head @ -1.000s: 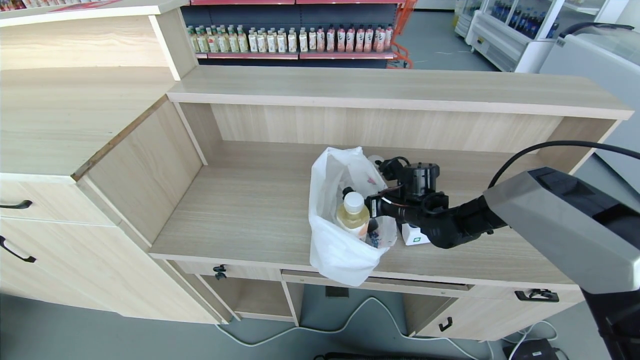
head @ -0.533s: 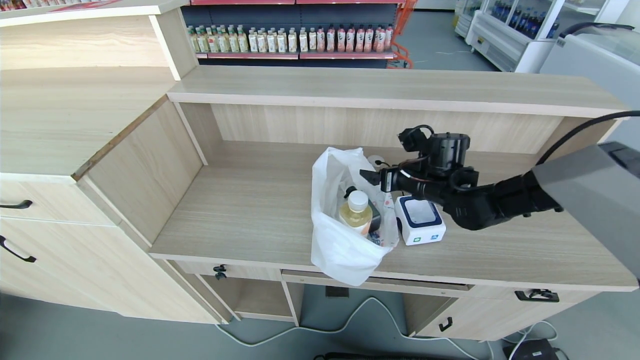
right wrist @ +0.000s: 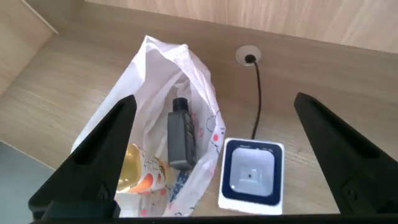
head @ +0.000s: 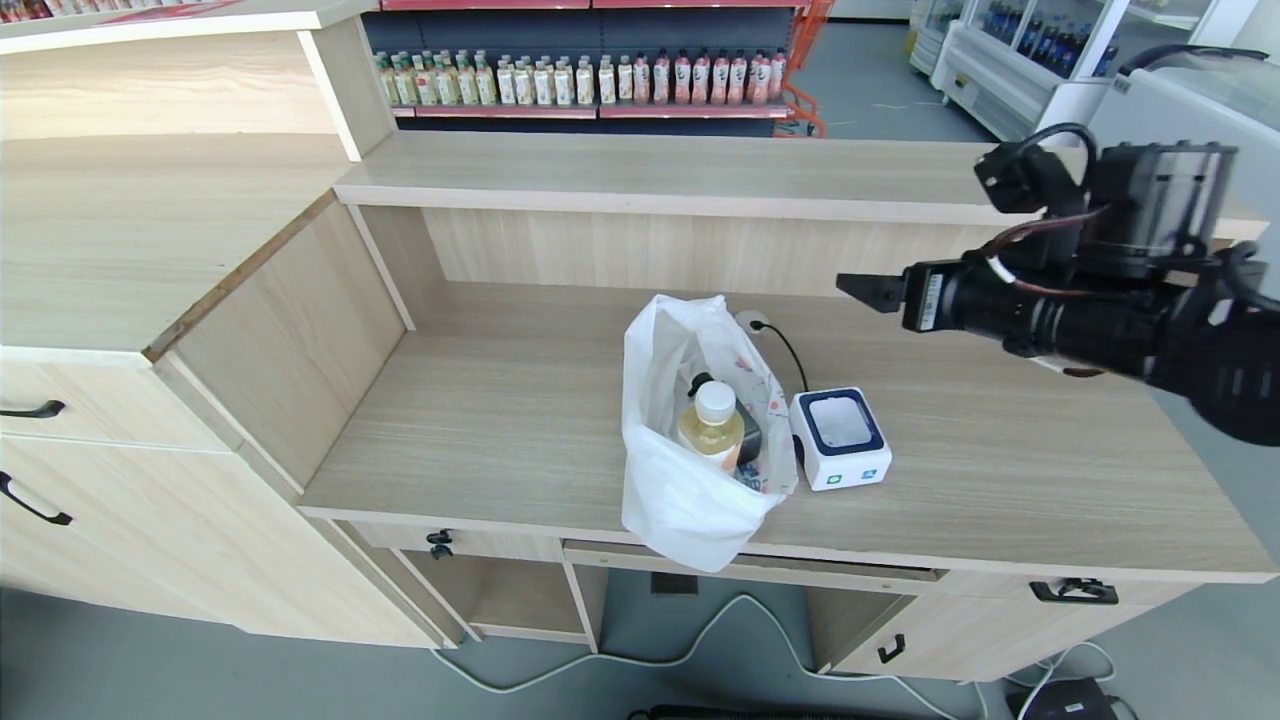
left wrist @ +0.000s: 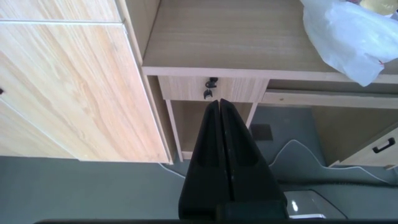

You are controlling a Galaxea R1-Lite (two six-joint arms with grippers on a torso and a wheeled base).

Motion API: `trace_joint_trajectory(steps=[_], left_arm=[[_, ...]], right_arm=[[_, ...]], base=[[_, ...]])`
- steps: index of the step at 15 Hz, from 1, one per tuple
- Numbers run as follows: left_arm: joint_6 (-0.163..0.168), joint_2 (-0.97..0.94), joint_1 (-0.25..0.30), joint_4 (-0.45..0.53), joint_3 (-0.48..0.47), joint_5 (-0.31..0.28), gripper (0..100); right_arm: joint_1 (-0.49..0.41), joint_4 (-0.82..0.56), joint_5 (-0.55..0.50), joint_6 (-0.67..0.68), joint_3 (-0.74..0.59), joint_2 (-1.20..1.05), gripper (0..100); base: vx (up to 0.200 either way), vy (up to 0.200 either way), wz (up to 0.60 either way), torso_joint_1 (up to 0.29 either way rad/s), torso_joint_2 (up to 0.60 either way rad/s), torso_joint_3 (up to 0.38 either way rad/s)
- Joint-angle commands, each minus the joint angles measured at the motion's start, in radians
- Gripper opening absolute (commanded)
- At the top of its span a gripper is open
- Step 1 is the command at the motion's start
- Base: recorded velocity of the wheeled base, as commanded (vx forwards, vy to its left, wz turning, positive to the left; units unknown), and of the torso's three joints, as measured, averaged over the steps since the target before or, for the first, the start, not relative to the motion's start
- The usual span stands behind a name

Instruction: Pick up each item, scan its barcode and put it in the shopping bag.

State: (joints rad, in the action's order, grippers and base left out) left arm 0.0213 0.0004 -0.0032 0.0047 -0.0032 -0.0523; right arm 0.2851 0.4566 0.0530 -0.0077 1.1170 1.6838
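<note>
A white plastic shopping bag [head: 680, 490] stands open on the wooden counter [head: 500, 420]. Inside it, a bottle of yellow drink with a white cap [head: 712, 425] stands upright next to a dark flat item [right wrist: 181, 134]. The white barcode scanner [head: 840, 438] sits right beside the bag. My right gripper [head: 868, 290] hangs open and empty well above the counter, up and to the right of the bag. From its wrist I look down on the bag [right wrist: 155, 112], the bottle [right wrist: 138, 171] and the scanner [right wrist: 250, 174]. My left gripper [left wrist: 219, 107] is shut and empty, well above the counter's front edge.
A black cable runs from the scanner to a grommet [right wrist: 249, 57] at the back of the counter. A raised shelf [head: 780, 180] spans the rear, and a tall cabinet [head: 150, 250] stands to the left. Drawers and a small lock [left wrist: 210, 90] sit under the front edge.
My right arm has lifted out of the bag and swung up and to the right, uncovering the scanner. The bottle stays in the bag. The bag and the scanner have not moved.
</note>
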Motion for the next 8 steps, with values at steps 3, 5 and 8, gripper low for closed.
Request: trace_joint_trajectory(steps=[3, 5, 8], left_arm=[[0.000, 0.001, 0.000, 0.000, 0.000, 0.000, 0], [0.000, 0.001, 0.000, 0.000, 0.000, 0.000, 0], [0.000, 0.001, 0.000, 0.000, 0.000, 0.000, 0]], right_arm=[[-0.192, -0.334, -0.078, -0.110, -0.214, -0.495, 100], [-0.257, -0.358, -0.079, -0.106, -0.273, -0.575, 100], [-0.308, -0.322, -0.214, -0.087, -0.523, -0.773, 100]], base=[[0.000, 0.000, 0.00, 0.000, 0.00, 0.000], [0.000, 0.000, 0.00, 0.000, 0.00, 0.000], [0.000, 0.000, 0.00, 0.000, 0.00, 0.000]])
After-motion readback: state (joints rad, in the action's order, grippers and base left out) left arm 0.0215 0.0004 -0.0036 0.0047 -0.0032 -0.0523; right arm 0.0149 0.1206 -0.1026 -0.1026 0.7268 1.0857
